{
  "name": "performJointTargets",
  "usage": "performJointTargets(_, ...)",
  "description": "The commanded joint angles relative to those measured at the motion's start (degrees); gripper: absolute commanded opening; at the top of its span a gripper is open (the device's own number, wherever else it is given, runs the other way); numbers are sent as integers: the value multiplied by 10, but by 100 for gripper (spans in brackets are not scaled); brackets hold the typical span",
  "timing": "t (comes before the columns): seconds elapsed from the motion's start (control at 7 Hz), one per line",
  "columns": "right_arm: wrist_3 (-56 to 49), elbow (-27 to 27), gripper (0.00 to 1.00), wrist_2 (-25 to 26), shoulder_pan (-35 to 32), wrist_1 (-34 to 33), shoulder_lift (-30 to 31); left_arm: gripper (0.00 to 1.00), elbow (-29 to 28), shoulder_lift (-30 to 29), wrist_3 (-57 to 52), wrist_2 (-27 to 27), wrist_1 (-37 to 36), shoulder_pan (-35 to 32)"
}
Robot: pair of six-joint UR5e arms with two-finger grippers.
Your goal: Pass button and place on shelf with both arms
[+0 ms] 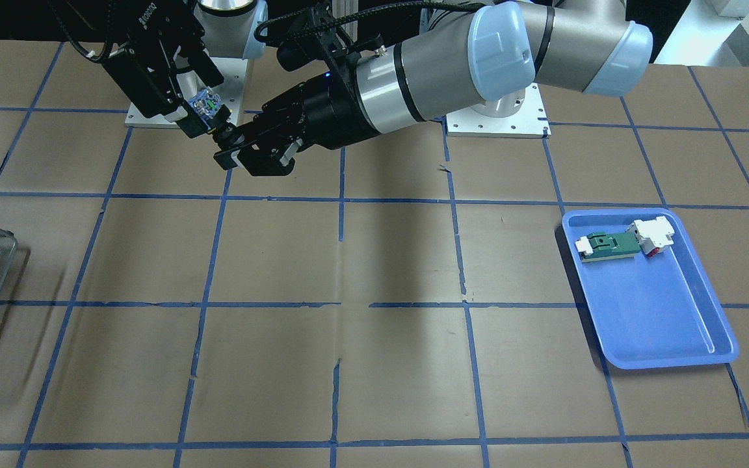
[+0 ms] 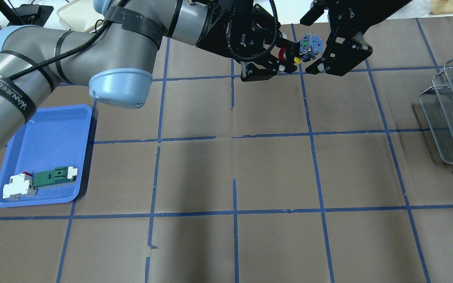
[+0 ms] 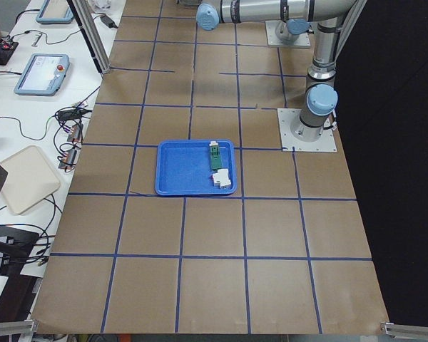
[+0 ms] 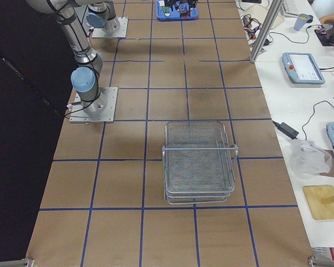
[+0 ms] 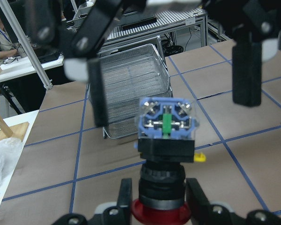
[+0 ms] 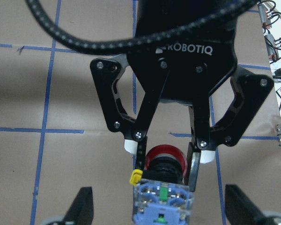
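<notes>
The button (image 5: pixel 166 124) is clamped aloft in the left end effector (image 6: pixel 167 154), near the robot-side edge of the surface (image 2: pixel 273 169) — the right end effector (image 2: pixel 308 45), spread wide, should be closed squarely on its base.

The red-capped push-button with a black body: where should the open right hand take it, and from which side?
Grip the button's pale blue block, coming opposite the left hand, which clamps the black body; the block's flat sides are exposed.
</notes>
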State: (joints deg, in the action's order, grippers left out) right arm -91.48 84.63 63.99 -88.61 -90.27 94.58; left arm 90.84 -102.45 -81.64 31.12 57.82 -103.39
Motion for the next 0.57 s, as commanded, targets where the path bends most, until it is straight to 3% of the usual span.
performJointTargets(0.0, 4, 0, 100, 3, 1, 1, 2, 0, 4, 10, 3, 1, 0, -2)
performJointTargets(0.14, 4, 1, 98, 3, 0, 1, 3, 0, 4, 11, 3, 0, 1, -2)
performJointTargets(0.43, 5, -2, 41, 9, 4, 7, 6, 0, 4, 8, 3, 0, 1, -2)
